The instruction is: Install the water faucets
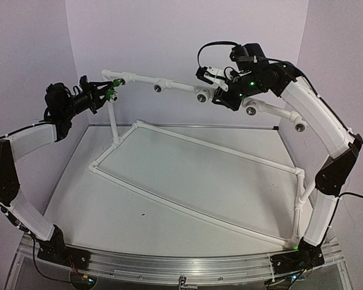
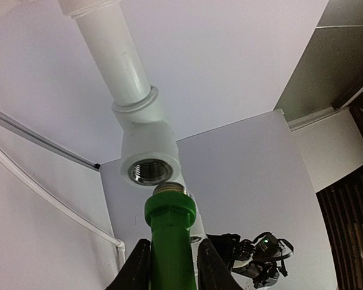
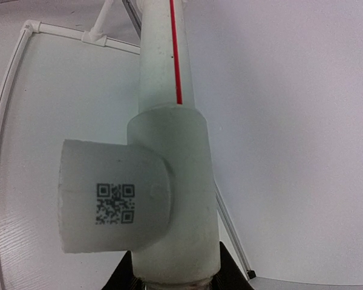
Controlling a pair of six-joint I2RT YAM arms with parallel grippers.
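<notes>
Reaching out, your left gripper (image 2: 173, 257) clamps the green faucet (image 2: 169, 226), threaded tip just short of the tee socket (image 2: 150, 172); right gripper (image 3: 175, 277) grips another tee fitting (image 3: 169, 175).

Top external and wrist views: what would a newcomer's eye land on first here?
The green faucet, clamped in the left gripper, stands out, its silver end at the mouth of a threaded socket at the left end of the pipe rail. Further right, the right gripper grips a white tee bearing a QR code.
</notes>
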